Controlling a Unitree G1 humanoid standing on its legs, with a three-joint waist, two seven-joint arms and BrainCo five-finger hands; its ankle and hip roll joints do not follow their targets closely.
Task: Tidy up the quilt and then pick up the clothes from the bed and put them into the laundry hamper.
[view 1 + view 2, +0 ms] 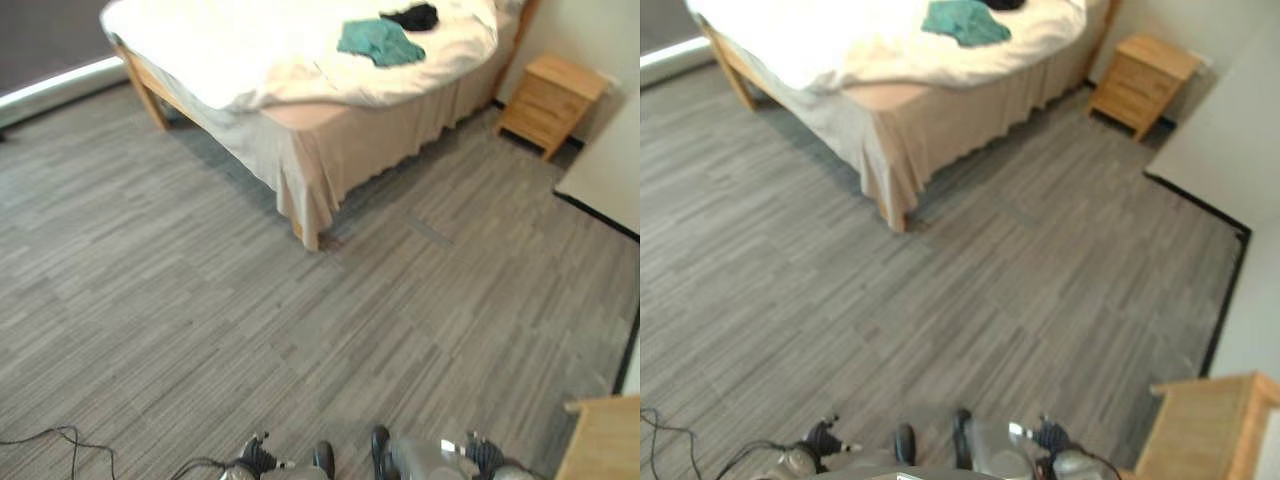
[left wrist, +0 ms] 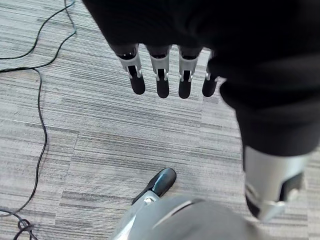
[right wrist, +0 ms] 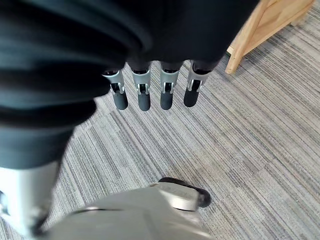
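A bed with a beige skirt stands at the far side of the floor. A white quilt [image 1: 250, 50] lies rumpled over it, and the near corner of the mattress [image 1: 305, 115] is bare. On the quilt near the head end lie a teal garment [image 1: 380, 42] and, just beyond it, a black garment [image 1: 412, 17]. My left hand [image 2: 160, 75] hangs over the grey floor with straight fingers and holds nothing. In the same way my right hand [image 3: 144, 92] hangs low, open and empty, far from the bed.
A wooden nightstand [image 1: 552, 100] stands right of the bed by the wall. Light wooden furniture [image 1: 605, 440] stands at my near right, its leg [image 3: 250, 35] close to my right hand. Grey plank floor [image 1: 300, 330] stretches between me and the bed.
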